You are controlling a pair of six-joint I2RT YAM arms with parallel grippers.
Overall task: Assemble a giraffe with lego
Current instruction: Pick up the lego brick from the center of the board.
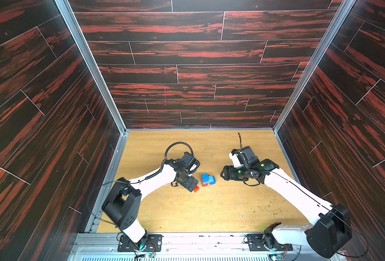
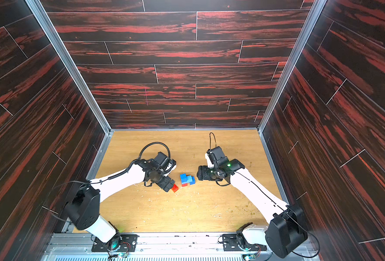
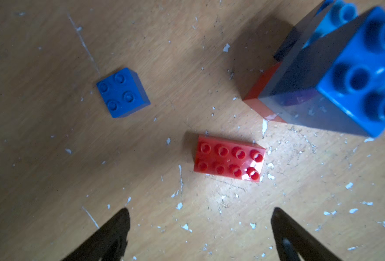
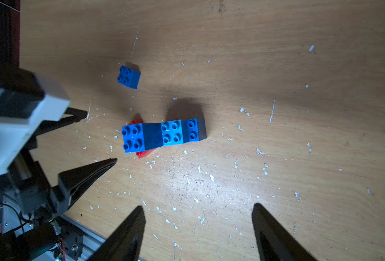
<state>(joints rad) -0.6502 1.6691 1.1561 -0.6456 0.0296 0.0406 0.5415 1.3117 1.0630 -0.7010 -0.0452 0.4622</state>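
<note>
Left gripper spread, empty, over loose red-orange long brick beside part-built giraffe. Right gripper spread, empty. Brick likely light, rigid, slick; pinch its 2 long sides.

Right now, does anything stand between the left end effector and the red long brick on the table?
Nothing visible does: only bare tabletop lies between the open left end effector and the red long brick. The blue square brick and the partly built giraffe lie aside.

No text, label, brand, number or sign can be read in any view.
</note>
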